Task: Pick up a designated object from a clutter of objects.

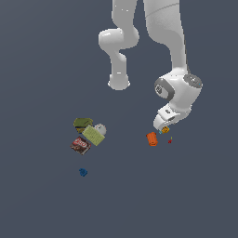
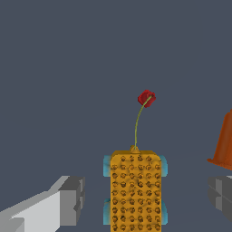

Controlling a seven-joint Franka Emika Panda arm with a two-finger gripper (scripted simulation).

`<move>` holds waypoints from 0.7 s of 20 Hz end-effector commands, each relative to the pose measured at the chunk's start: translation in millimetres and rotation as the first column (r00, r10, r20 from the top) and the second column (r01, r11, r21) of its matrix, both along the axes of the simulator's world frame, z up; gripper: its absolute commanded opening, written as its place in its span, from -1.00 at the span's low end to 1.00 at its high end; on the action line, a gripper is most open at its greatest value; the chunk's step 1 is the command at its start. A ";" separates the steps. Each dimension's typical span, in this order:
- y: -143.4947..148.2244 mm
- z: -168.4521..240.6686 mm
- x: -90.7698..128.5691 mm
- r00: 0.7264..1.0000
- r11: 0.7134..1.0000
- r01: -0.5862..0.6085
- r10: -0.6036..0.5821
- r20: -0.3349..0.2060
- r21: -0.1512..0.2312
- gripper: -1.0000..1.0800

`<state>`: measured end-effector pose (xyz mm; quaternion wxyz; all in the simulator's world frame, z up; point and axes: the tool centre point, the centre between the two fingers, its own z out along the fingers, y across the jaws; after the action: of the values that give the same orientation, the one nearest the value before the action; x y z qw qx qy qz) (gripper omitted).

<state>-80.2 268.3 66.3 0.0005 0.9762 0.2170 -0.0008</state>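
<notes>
The yellow-orange boxy item [image 2: 135, 192] and orange cylinder [image 2: 224, 145] run off the wrist view's edge.

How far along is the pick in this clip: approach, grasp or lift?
Approach is still under way: the hand is above the yellow-orange boxy item, beside the orange cylinder. In hand: its fingers stand open on either side of the item, apart from it. Left: finishing the approach, then closing and lifting. The green block and its cluster lie well to the exterior view's left.

Yellow-orange box [image 2: 135, 190] with dark dots and cyan ends; red blob [image 2: 146, 98]; orange cylinder [image 2: 224, 140].
</notes>
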 end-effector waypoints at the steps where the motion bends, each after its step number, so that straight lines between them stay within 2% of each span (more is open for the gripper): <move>1: -0.4 0.0 0.5 1.000 1.000 0.001 -0.001 0.001 0.000 0.92; 14: 0.5 -44.5 -1.3 1.000 1.000 -0.002 0.002 0.001 0.001 0.92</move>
<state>-81.5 268.5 27.3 0.0003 0.9760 0.2178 -0.0006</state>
